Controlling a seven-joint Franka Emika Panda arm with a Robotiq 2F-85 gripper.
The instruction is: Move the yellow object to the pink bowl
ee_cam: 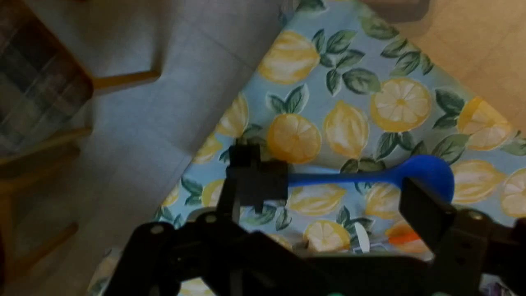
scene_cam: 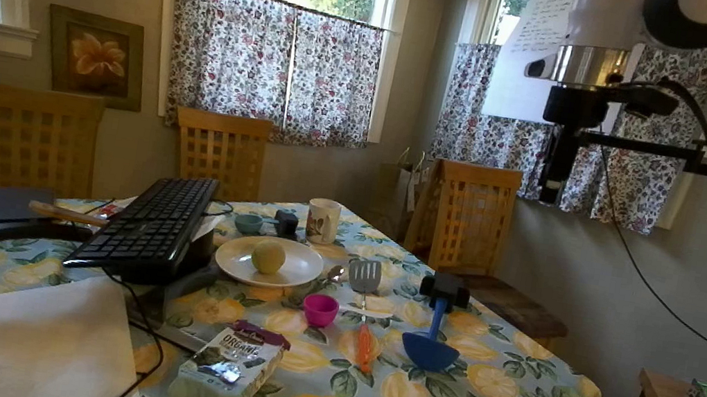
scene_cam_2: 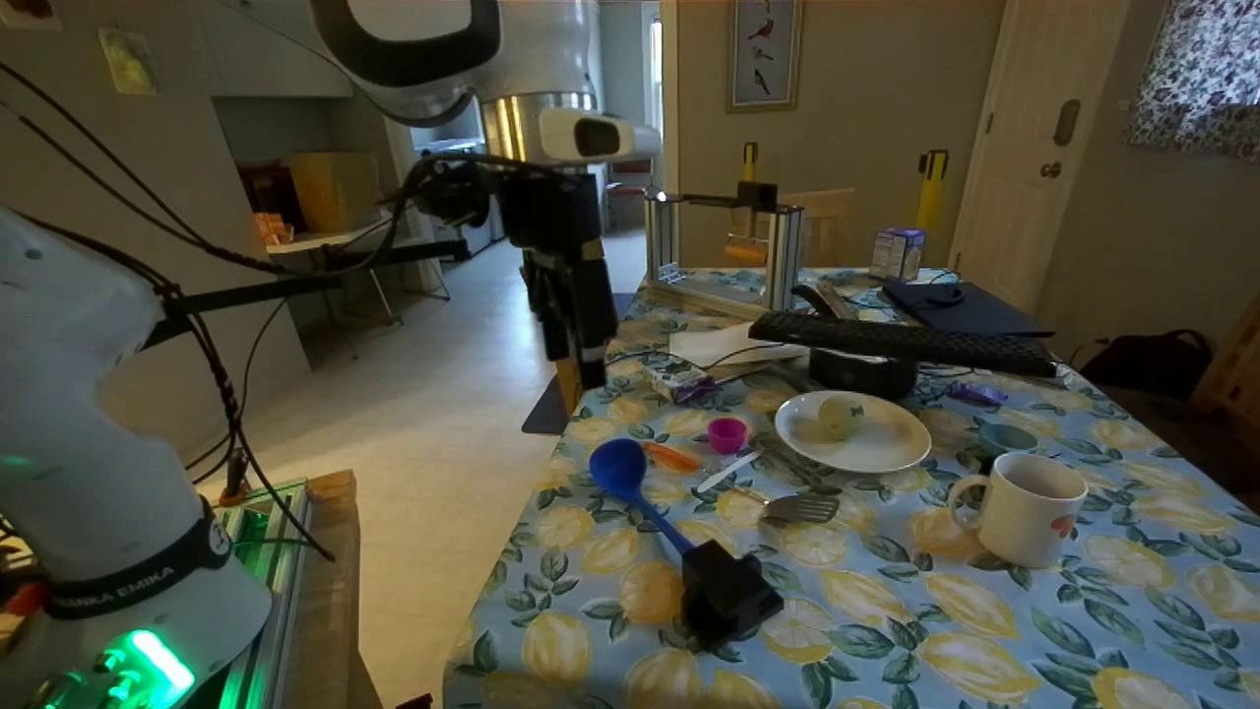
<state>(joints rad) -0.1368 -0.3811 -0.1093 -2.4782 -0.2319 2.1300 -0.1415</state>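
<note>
At left in an exterior view, the arm (scene_cam_2: 59,325) is white, with a black band (scene_cam_2: 138,573) lettered "EMIKA", green light (scene_cam_2: 162,660) and black cables (scene_cam_2: 226,389). In the wrist view, the gripper (ee_cam: 321,199) is black with round, pale screws (ee_cam: 211,218).

- Below the gripper (ee_cam: 322,197), open air reaches down toward the tablecloth (ee_cam: 320,135); a wide gap parts its fingers (ee_cam: 425,211)
- Beneath that gap in the wrist view, the blue ladle (ee_cam: 429,174) and black block (ee_cam: 263,183) are the nearest obstacles
- Farther from the gripper, the spatula (scene_cam: 364,275) lies low, with open air above
- Farther still, the pink bowl (scene_cam: 320,310) opens upward, just beside the white plate (scene_cam: 305,267)
- The yellow object (scene_cam: 268,257) rises past the plate's rim, open overhead
- Beyond it, the raised keyboard (scene_cam: 151,217) bars a low approach
</note>
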